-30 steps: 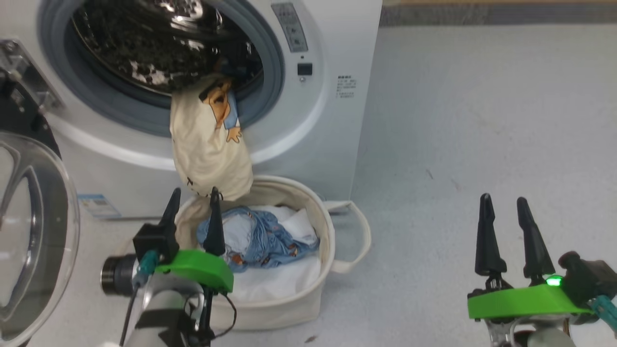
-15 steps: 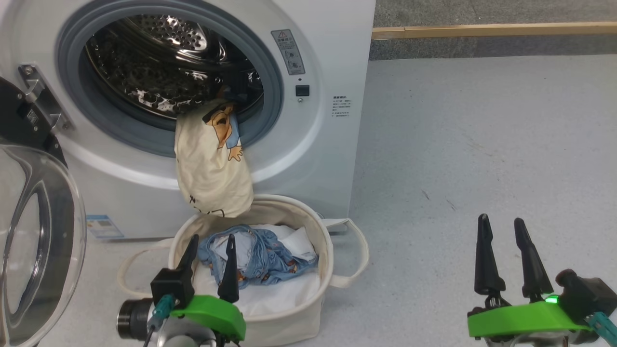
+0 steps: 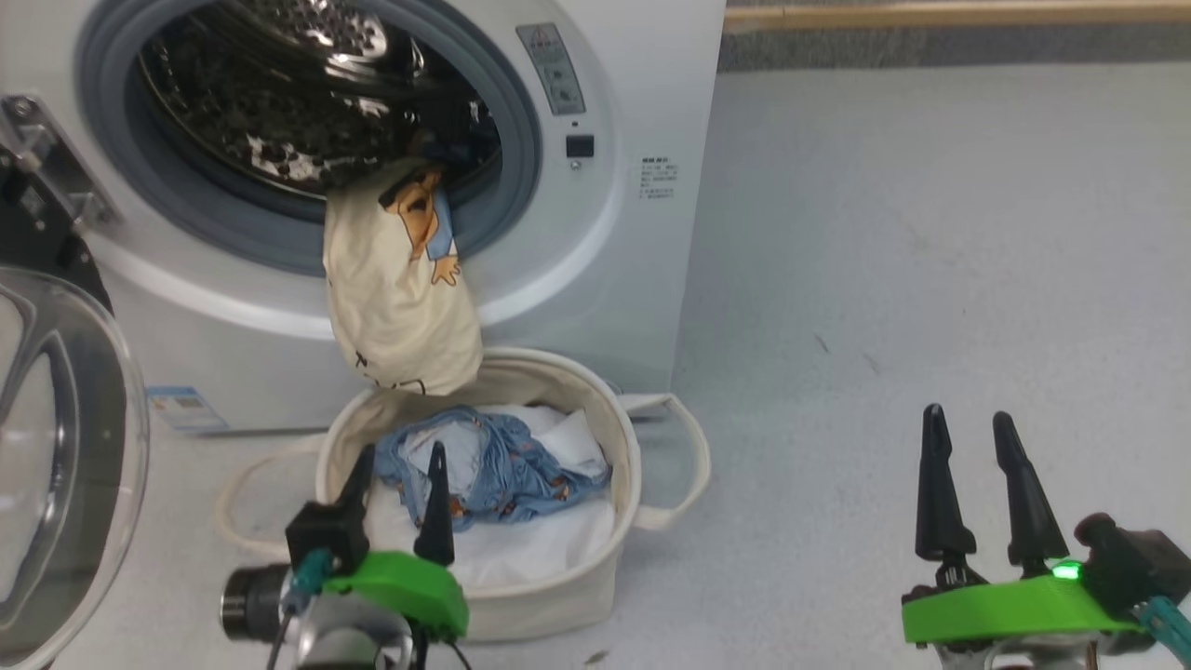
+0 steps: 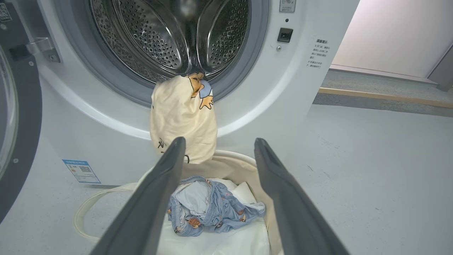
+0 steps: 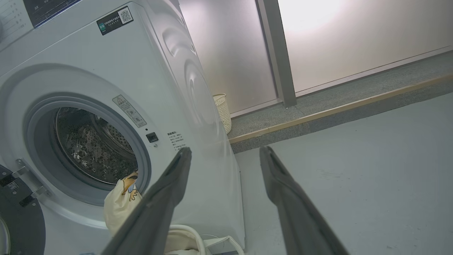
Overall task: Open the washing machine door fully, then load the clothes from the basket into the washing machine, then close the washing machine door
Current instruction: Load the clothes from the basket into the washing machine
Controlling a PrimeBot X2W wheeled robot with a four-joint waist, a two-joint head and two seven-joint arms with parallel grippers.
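The washing machine [image 3: 633, 93] stands with its door [image 3: 65, 447] swung wide open at the left. A cream garment [image 3: 395, 288] hangs out of the drum mouth, its hem reaching the far rim of the basket [image 3: 623, 447]. A light blue garment [image 3: 502, 465] lies in the basket on a white sheet. My left gripper [image 3: 402, 448] hovers open over the basket's near left side, holding nothing. In the left wrist view the left gripper [image 4: 219, 140] frames the cream garment [image 4: 180, 117] and the blue garment [image 4: 212, 209]. My right gripper [image 3: 967, 413] is open over bare floor at the right.
Grey floor [image 3: 930, 233] stretches to the right of the machine, ending at a wooden strip [image 3: 930, 14]. The basket's loop handles [image 3: 693, 465] stick out to both sides. In the right wrist view a small woven bin [image 5: 223, 109] stands behind the machine near a wall.
My left gripper has drawn back from the cream garment's hem to the basket's near side. The head view shifted up and down. The right gripper has stayed put.
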